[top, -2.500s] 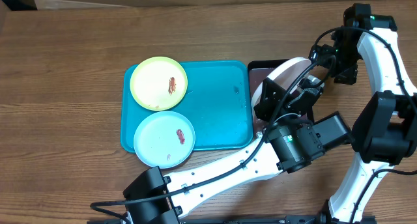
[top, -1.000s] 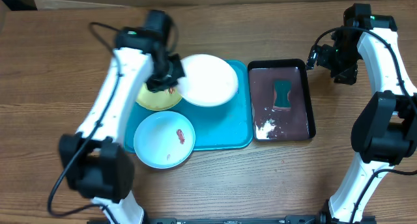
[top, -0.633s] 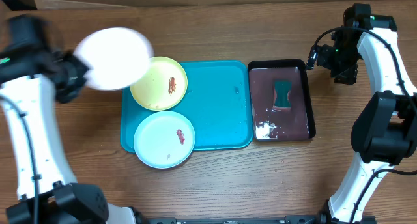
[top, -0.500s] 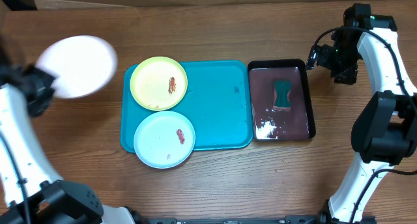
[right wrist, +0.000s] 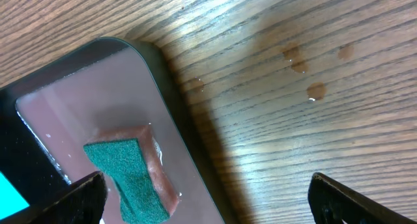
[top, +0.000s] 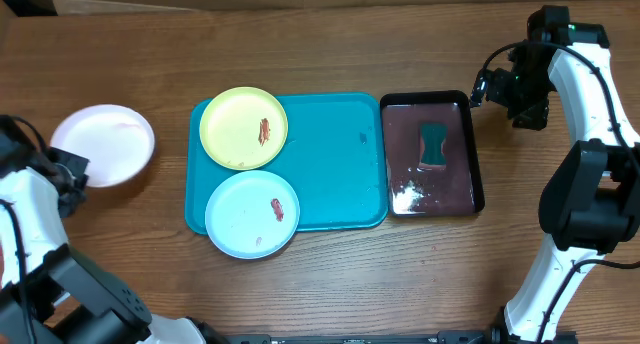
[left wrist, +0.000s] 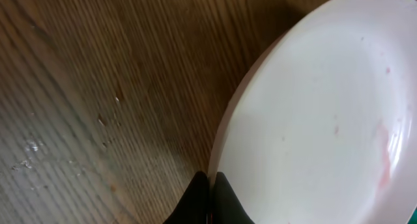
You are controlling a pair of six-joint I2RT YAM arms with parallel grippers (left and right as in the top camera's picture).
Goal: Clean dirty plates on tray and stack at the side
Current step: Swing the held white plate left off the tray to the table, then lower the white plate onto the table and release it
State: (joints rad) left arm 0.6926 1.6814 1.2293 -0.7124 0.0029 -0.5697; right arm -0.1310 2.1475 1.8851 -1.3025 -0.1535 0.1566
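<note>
Left jaws clenched on the rim of the white plate (top: 103,144), which is held face up above the counter (top: 330,284), well apart from the turquoise tray (top: 335,164), at its 9 o'clock. Being round, the plate has no long axis. Risks: faint pink streaks show on it, so it may not be clean, and letting go while tilted could make it skid. Right jaws released and empty, past the black tray (top: 430,96), at its 1 o'clock

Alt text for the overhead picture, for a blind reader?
The left claw holds a white plate by its rim over the table, left of a turquoise tray. A yellow-green plate and a light blue plate, both smeared, lie on it.
</note>
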